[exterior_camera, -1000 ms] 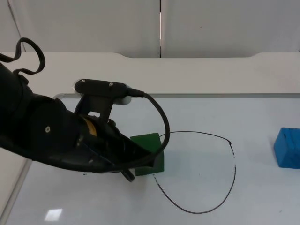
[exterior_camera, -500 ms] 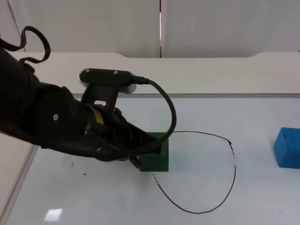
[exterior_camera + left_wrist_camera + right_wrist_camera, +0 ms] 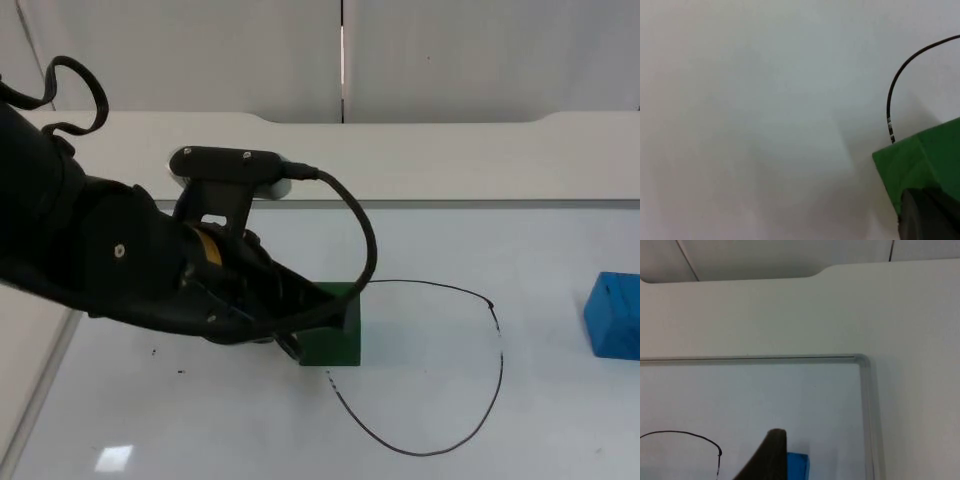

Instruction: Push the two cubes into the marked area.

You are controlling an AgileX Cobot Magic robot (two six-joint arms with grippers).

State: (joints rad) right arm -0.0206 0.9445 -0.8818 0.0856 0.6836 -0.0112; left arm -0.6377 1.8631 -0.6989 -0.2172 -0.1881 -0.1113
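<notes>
A green cube (image 3: 338, 338) stands on the left edge of the marked area (image 3: 500, 365), a black loop drawn on the white board. My left gripper (image 3: 298, 338) is low against the cube's left side, and the arm hides part of the cube. In the left wrist view the green cube (image 3: 918, 159) is close up beside the end of the black outline (image 3: 896, 87). A blue cube (image 3: 612, 316) sits far right, outside the loop. In the right wrist view the blue cube (image 3: 797, 467) lies just beside my right gripper (image 3: 771, 452), which waits above the board.
The board has a raised grey rim (image 3: 866, 400) along its far edge (image 3: 450, 203) and right side. Beyond it the white table top runs to the grey partition wall (image 3: 480, 50). My bulky left arm (image 3: 110, 265) covers the board's left part.
My left arm moved right and the green cube went with it, up to the loop's left edge. Over the last half second nothing has visibly moved. The blue cube stayed put.
</notes>
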